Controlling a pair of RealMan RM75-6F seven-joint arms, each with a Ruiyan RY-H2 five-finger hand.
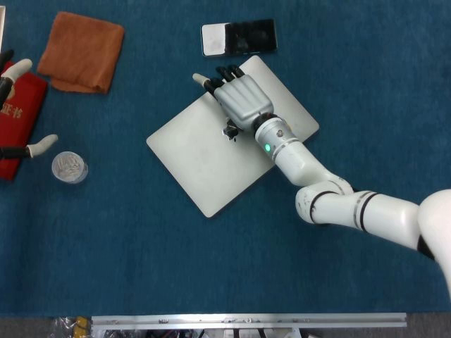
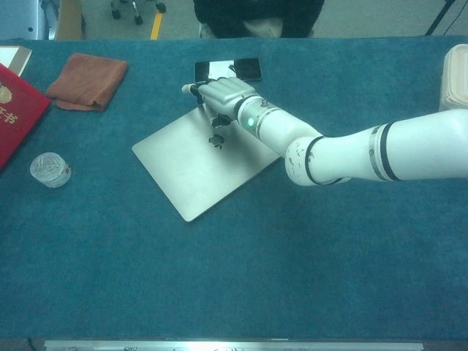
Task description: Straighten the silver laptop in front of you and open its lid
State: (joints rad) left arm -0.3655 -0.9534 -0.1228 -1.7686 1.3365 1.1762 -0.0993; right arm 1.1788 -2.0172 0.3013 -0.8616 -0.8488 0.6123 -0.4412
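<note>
We have the laptop (image 1: 232,135) lying closed on the blue surface (image 1: 338,70), skewed: its long axis runs from our near left up to our far right instead of square to us. Our right hand (image 1: 239,98) is palm down over the lid near its far edge, fingers bent down, reaching just past that edge toward the phone (image 1: 238,36); the index finger sticks out to the left. It holds nothing. In the chest view the palm is raised above the lid, the forearm coming in low from our right.

Our left hand (image 1: 17,105) shows only at the frame's left edge, over the red booklet (image 1: 17,120), well apart from the laptop; its fingertips are spread, with nothing visibly between them.

We judge the right hand the one to turn the lid, pressing down and swinging the far right corner toward us until the edges sit square.
</note>
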